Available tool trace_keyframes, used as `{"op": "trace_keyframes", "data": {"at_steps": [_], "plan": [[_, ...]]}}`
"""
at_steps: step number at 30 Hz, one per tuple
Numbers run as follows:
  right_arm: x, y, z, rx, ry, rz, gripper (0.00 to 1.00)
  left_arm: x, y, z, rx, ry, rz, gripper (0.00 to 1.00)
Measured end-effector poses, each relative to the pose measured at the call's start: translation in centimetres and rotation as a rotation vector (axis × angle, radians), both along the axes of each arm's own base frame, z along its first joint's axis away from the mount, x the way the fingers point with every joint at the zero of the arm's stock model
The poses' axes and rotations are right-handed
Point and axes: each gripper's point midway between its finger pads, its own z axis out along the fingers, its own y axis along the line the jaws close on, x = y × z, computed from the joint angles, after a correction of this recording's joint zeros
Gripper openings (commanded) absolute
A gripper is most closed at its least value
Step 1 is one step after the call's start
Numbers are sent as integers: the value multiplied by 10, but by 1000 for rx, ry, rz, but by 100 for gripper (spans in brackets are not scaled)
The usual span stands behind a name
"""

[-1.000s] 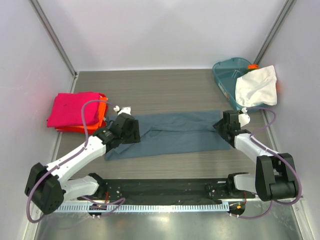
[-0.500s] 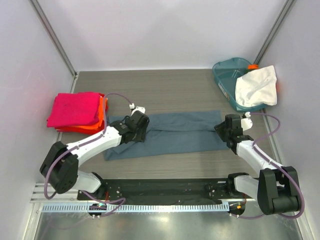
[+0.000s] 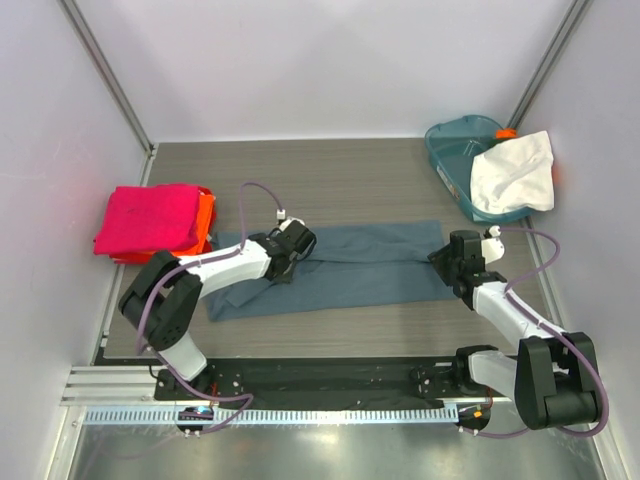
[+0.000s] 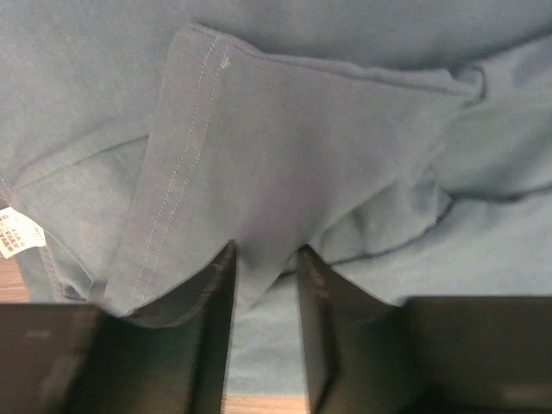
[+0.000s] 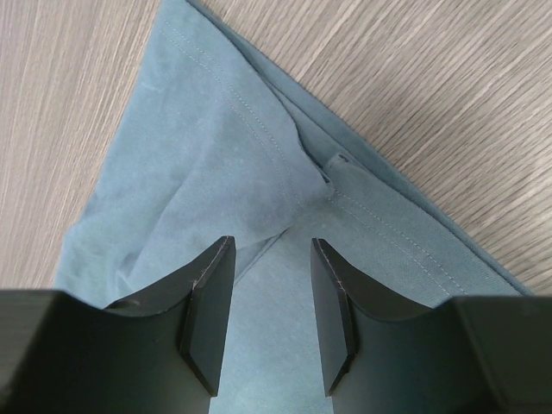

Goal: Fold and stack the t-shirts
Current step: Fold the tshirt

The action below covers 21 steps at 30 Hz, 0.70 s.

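Slate blue-grey soft cloth t-shirt (image 3: 340, 268) lies stretched in a long band across the middle of the overhead view, flat on the grey wood-grain table (image 3: 350, 180). Over on its left end, the left gripper (image 4: 266, 250) is closing its black fingers on a hemmed sleeve flap, likely to draw that end over for the next fold. At the band's right end, the right gripper (image 5: 269, 246) straddles a ridge of cloth near the corner. Whether it clamps or only pins the cloth, I cannot tell, but it looks like an anchor. Upper left, the folded magenta pink t-shirt (image 3: 150, 218) sits on the orange-red one (image 3: 205, 215), the stack awaiting this shirt.
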Motion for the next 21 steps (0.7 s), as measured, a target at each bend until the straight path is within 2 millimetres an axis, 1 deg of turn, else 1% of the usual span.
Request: {"op": "trace_keyframes", "data": {"at_steps": [2,3,5,6,7,11,14,17,18,21], "plan": [[0,0,-1,0,3,0,46,2,1,-3,18,2,4,27],[-1,0,-2,0,5,0,46,3,2,-4,24,2,6,19],[-1,0,-4,0,7,0,46,4,2,-5,34,2,10,11],[-1,0,-5,0,9,-1,46,4,3,-4,36,1,11,4],[-2,0,-7,0,13,-1,46,4,3,-4,36,0,12,0],[-2,0,-13,2,29,-4,47,4,4,-4,44,1,9,0],[-1,0,-19,5,45,-9,45,2,5,-3,47,6,5,0],[-2,0,-25,9,63,-15,41,-1,7,4,44,6,-7,0],[-1,0,-25,10,60,-16,39,-2,7,7,43,5,-9,0],[0,0,-24,9,58,-20,38,-5,9,16,38,1,-15,0]]}}
